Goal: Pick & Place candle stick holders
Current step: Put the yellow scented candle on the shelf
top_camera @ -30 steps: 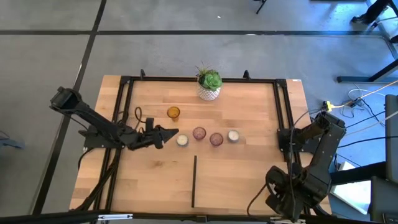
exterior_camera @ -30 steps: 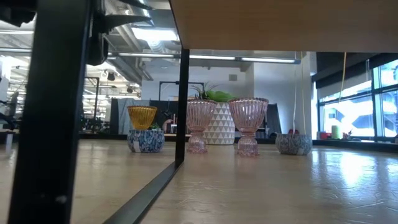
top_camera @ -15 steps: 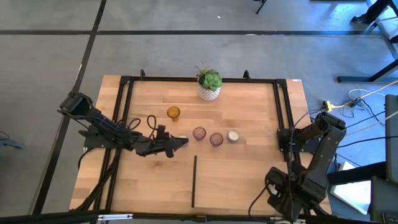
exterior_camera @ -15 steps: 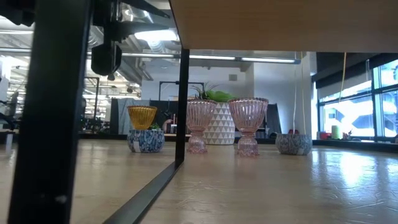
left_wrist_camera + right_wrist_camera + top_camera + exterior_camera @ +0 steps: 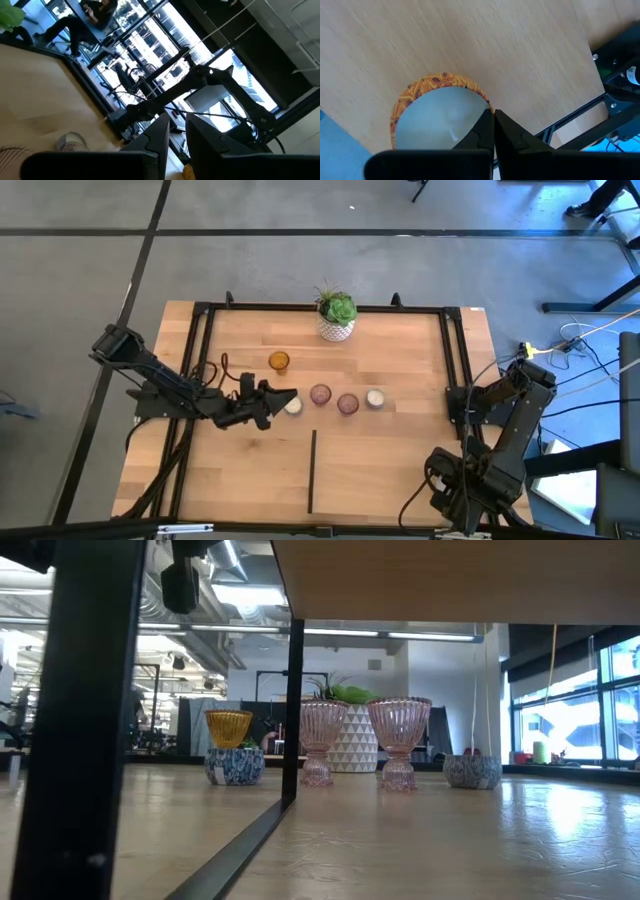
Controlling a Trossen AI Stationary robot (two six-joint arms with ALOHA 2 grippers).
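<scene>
**Left fingers (image 5: 159, 134) slightly parted, empty: left gripper (image 5: 287, 398) backs off nearest cream holder**

Left wrist view: the two fingers stand a narrow gap apart with nothing between them, only room background showing through. In the high view the left gripper sits left of centre. Its tip is just beside the left-most cream holder (image 5: 295, 407), possibly overlapping its edge; contact can't be confirmed.

Change: half a second ago the gripper covered that holder from above. Now it has pulled back toward frame left and the holder shows again in the same spot. In the low view the dark gripper body at upper left has also risen. A blue-patterned cup (image 5: 235, 766), likely the same holder, stands on the table (image 5: 400, 460) in front of the amber holder (image 5: 279, 361).

Judgement: no pick made yet by the left gripper, so the reach needs repeating or re-aligning.

Other items are unmoved. Two mauve holders (image 5: 320, 394) (image 5: 347, 403) and a second cream holder (image 5: 375, 398) sit in a row at centre. The plant pot (image 5: 336, 328) is at upper centre.

Right gripper (image 5: 452, 485) waits at lower right, fingers pressed together. In its wrist view it holds an orange-rimmed holder (image 5: 440, 115) by the rim, above the table.
</scene>
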